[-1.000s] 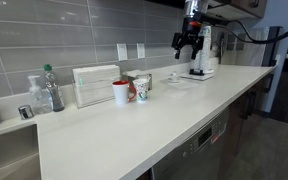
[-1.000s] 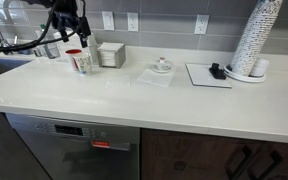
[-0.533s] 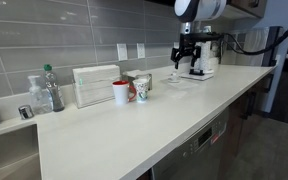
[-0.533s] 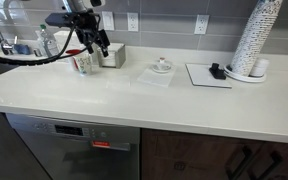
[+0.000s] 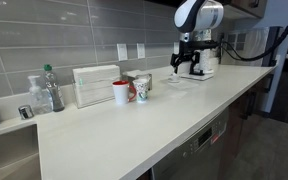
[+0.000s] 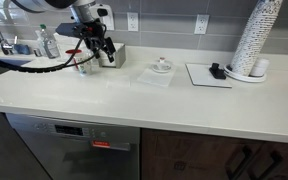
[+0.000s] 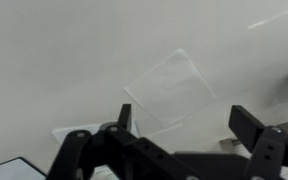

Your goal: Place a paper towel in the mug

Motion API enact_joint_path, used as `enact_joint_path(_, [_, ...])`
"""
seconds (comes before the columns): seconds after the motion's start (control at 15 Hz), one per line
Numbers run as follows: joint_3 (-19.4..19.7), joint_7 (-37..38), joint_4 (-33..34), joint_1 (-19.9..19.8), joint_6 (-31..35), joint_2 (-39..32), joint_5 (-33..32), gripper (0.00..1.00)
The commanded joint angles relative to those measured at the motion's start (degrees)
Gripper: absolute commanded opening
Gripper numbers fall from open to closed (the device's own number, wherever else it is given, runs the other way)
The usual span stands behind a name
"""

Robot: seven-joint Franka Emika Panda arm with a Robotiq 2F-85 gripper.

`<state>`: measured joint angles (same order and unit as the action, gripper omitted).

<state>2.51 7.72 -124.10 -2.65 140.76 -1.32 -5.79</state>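
The gripper (image 7: 184, 118) hangs over the smooth white counter (image 5: 134, 130), jaws wide open and holding nothing. The paper towel (image 7: 169, 88) (thin, square, maybe see-through) lies flat below it. The round red-handled mug (image 5: 121, 93) stands apart.

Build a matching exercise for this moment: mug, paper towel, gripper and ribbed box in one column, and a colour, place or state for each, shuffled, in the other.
Things:
1. mug
2. paper towel
3. gripper
4. ribbed box

Descriptions:
A. open, holding nothing, up off the counter
B. white, standing at the back of the counter by the tiled wall
C. red inside
D. lying flat on the counter

Pairs: 1-C, 2-D, 3-A, 4-B
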Motion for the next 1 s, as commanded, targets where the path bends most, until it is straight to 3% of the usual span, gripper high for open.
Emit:
enact_joint_path(0.0, [0.1,-0.1,0.1,0.1,-0.1,0.1,0.1,1.0])
enact_joint_path(0.93, [2.7,6.4,10.4,0.2,2.2,-14.5,-0.7,1.0])
